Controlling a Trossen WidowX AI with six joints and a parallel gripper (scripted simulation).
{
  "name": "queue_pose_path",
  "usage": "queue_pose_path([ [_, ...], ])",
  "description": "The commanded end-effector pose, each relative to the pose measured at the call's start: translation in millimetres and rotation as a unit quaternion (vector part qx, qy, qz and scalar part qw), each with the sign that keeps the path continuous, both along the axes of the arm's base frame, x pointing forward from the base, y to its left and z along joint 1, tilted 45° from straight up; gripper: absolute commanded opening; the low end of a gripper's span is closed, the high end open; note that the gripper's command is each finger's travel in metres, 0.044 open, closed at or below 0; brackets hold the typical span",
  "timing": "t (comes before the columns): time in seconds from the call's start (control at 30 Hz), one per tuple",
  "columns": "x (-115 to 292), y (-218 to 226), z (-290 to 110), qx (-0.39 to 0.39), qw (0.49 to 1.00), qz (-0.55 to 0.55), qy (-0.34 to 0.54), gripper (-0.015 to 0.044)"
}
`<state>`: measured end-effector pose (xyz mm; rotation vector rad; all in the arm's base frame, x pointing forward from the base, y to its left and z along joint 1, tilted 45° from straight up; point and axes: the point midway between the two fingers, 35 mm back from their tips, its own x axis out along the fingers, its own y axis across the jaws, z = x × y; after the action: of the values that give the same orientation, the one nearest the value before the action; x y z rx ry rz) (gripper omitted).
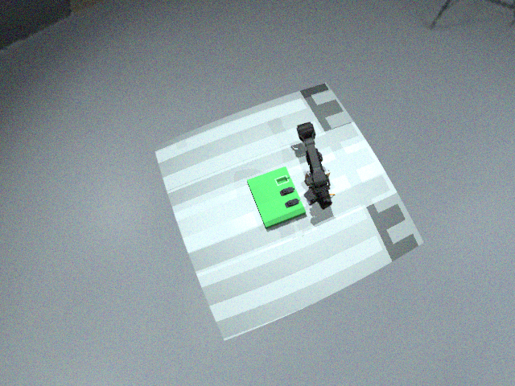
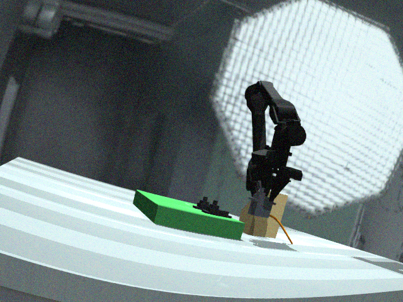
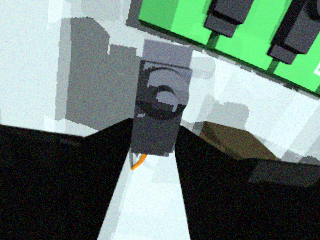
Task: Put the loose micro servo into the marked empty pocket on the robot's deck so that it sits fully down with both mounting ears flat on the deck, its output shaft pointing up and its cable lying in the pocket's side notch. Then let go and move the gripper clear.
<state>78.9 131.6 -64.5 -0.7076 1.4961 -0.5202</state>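
Observation:
My gripper is shut on the loose micro servo, a dark grey block with a round output shaft on its top. I hold it a little above the table, to the right of the green deck. Its orange cable hangs down to the table. The marked empty pocket is a white outline at the deck's far right corner. Two dark servos sit in the other pockets.
A tan block stands on the table just behind the held servo, next to the deck's right side. The striped white and grey table top ends in edges all round.

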Motion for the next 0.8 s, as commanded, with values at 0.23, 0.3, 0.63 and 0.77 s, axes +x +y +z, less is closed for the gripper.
queue_pose_path([
  [0.23, -0.3, 0.2, 6.0, 0.008, 1.0, -0.003, -0.004, 0.0],
  [0.3, -0.5, -0.4, 6.6, 0.008, 1.0, -0.003, -0.004, 0.0],
  [0.63, -1.4, -3.6, 9.6, 0.008, 1.0, -0.003, -0.004, 0.0],
  [0.77, -1.8, -4.9, 10.7, 0.008, 1.0, -0.003, -0.004, 0.0],
])
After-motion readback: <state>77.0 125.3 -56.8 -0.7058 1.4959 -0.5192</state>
